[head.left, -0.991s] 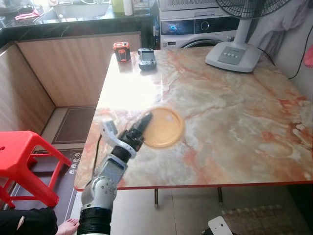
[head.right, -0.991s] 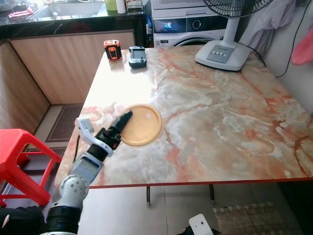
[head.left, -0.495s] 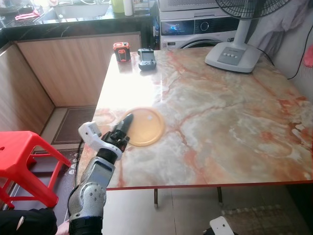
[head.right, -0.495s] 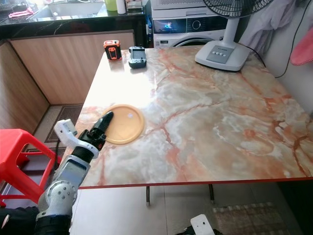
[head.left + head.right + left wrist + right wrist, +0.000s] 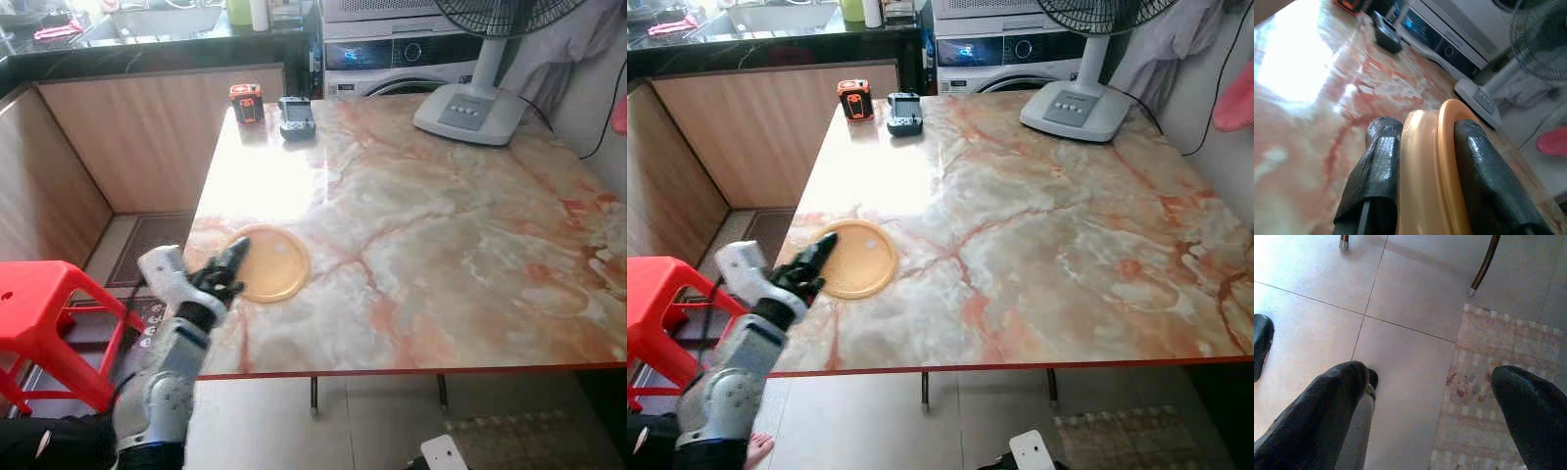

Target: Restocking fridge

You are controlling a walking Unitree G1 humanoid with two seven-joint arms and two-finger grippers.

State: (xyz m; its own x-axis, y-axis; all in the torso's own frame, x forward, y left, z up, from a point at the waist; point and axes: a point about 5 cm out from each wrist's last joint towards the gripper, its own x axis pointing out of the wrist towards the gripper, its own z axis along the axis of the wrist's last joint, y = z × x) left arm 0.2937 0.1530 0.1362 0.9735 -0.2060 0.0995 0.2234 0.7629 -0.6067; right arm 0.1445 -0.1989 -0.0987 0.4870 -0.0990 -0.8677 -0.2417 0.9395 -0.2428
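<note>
- Left gripper point(image 5: 232, 262) clamped on the near-left rim of the orange plate point(image 5: 270, 262); plate held above the marble table point(image 5: 441, 225), close to its left edge.
- Plate body lies at 2 o'clock from the fingers.
- Right gripper point(image 5: 1425, 401) hangs open over floor, farther off.

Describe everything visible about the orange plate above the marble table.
The orange plate is round, shallow and plain, a matte yellow-orange that looks like plastic, with a raised rim. It is held above the left front part of the marble table, close to the left edge. The left hand grips its rim, one black finger on each face, as the left wrist view shows edge-on. Nothing lies on it, and nothing else touches it.
</note>
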